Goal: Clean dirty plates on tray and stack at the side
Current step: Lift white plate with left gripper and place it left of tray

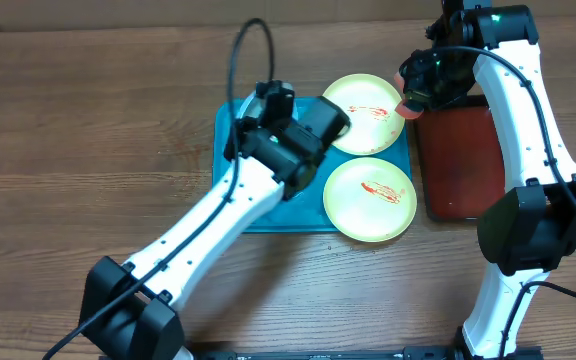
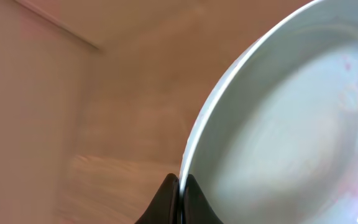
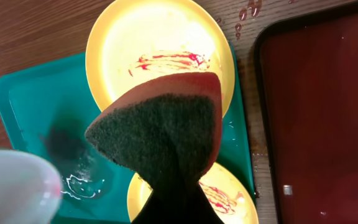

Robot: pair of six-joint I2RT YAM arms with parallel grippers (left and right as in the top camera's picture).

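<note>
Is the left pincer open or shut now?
Shut: the left pincer clamps the rim of the pale plate, seen in the left wrist view.

Wooden table (image 1: 88, 120) carries 2 trays directly: turquoise tray (image 1: 288, 216) mid-table, dark red tray (image 1: 458, 170) just beside it on the right, with a thin strip of wood between. Water drops (image 3: 248, 12) sit on the wood near the gap's far end.

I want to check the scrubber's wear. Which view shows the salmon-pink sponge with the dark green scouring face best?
The right wrist view: the salmon-pink sponge with the dark green scouring face fills the centre, pinched in the jaws. Overhead shows only its pink edge. The left wrist view shows none.
</note>
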